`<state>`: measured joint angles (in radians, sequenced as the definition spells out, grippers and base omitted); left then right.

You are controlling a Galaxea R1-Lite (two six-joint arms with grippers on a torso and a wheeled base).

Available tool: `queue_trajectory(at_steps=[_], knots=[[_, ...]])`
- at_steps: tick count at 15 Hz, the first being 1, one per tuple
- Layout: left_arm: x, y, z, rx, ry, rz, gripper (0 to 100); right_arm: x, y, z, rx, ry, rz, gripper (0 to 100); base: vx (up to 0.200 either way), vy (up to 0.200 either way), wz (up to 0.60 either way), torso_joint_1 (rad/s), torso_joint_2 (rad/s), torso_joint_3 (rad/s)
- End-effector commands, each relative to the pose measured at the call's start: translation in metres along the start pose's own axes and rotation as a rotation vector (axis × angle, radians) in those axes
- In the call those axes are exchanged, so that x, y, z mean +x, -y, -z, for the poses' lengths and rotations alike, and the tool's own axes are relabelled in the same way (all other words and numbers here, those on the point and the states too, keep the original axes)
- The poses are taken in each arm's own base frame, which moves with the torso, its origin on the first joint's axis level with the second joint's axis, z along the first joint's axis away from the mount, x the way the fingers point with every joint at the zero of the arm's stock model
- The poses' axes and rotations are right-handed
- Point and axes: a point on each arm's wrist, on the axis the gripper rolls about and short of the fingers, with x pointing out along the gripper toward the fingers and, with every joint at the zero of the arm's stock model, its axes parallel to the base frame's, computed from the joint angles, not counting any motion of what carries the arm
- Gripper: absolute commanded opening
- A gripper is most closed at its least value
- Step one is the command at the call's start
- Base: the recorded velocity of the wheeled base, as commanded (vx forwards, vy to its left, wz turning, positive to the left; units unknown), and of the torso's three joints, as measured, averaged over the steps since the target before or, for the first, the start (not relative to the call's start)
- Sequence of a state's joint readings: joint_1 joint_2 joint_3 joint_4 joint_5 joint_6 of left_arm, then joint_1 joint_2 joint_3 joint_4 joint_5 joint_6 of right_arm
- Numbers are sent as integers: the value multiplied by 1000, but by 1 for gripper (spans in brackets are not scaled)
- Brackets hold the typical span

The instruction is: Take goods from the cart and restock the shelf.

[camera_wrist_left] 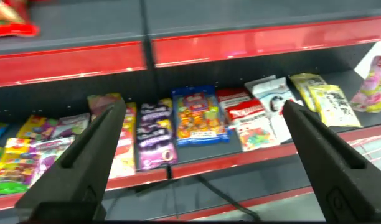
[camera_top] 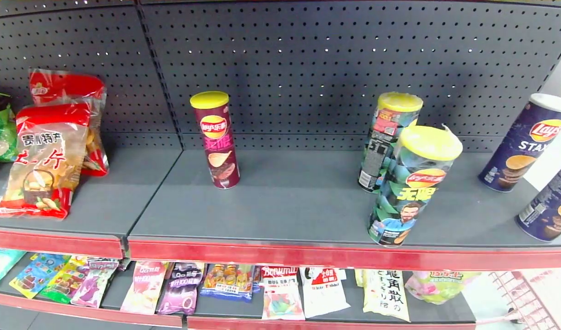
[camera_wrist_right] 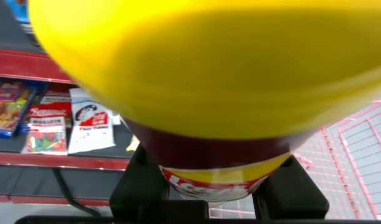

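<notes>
Fingers (camera_wrist_right: 131, 193) of the right gripper (camera_wrist_right: 215, 190) are clamped on either side of the held can (camera_wrist_right: 209, 68), low on its body; the can is seen lid-first, a broad yellow lid over a dark red tube with a yellow-and-white patch of label, its lettering cut off and unreadable; it hangs in front of the lower shelf (camera_wrist_right: 47, 160), with the pink wire cart (camera_wrist_right: 358, 146) beside it.

Facing that lower shelf, the left gripper (camera_wrist_left: 197, 158) has its two black fingers (camera_wrist_left: 84, 165) spread wide with nothing between them; beyond them lie flat sweet packets (camera_wrist_left: 197, 118) in purple, blue, red and white.

Above is the upper shelf (camera_top: 285, 201), a grey deck with a red front strip (camera_top: 344, 256) and a dark pegboard back (camera_top: 308, 59); a maroon can (camera_top: 214, 140) with a yellow lid stands upright there alone; to its right two green cans (camera_top: 411, 185) stand one behind the other, then two dark blue cans (camera_top: 521, 142) at the edge; red-topped snack bags (camera_top: 41, 160) lean at the far left.
</notes>
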<state>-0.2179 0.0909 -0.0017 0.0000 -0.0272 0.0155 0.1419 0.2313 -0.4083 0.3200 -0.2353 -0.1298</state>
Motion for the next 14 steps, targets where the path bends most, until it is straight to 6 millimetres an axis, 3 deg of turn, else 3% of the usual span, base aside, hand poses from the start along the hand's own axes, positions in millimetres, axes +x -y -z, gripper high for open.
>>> queue_trajectory(at_steps=[1,9,14], knots=[[0,0,0,0,0,0,100,-1,0,5,0,2,0,0,0,200,0,2,2,2],[0,0,0,0,-1,0,100,0,-1,8,-1,1,-1,0,0,200,0,1,2,2],[0,0,0,0,-1,0,100,-1,-3,16,-2,24,-72,0,0,0,0,0,0,0]])
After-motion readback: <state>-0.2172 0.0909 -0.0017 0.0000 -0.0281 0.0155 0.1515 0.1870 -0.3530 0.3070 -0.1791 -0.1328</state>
